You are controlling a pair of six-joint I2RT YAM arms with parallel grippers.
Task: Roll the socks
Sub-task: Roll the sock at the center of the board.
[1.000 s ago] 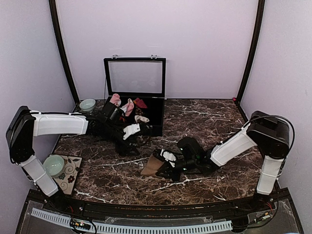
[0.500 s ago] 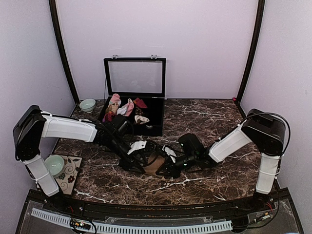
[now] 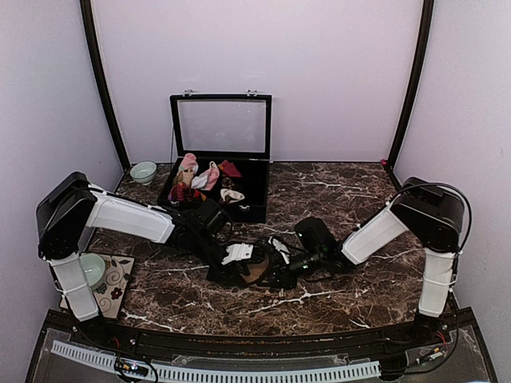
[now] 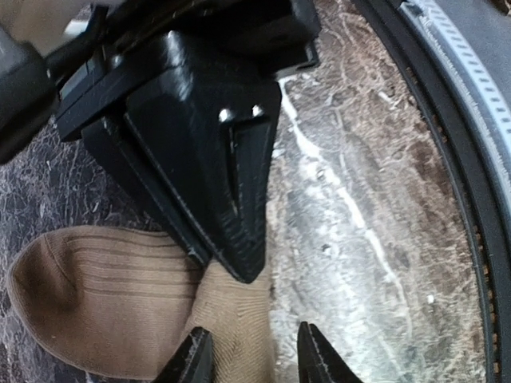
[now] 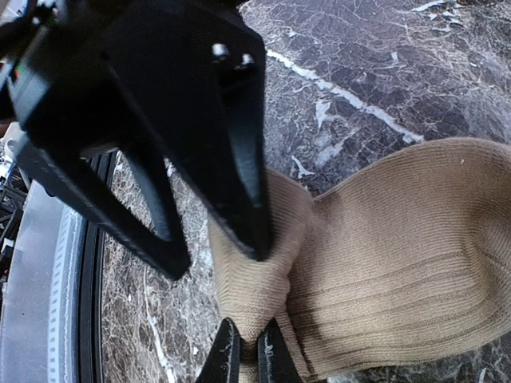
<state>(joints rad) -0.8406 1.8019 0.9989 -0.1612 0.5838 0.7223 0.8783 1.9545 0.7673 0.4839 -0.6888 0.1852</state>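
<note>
Laboratory robot test cell. Plain lilac backdrop walls (image 3: 335,72) enclose a marble-patterned table (image 3: 343,191). Black frame poles (image 3: 104,88) rise at 10 and 2 o'clock, and a perforated cable rail (image 3: 239,373) runs at 6 o'clock.

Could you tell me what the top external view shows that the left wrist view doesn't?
Top external only: the open black case of sock bundles and two pale bowls. Left wrist only: ribbing on the tan sock, with the left gripper open astride its edge. Both: the tan sock on the marble table, the right gripper on it.
</note>
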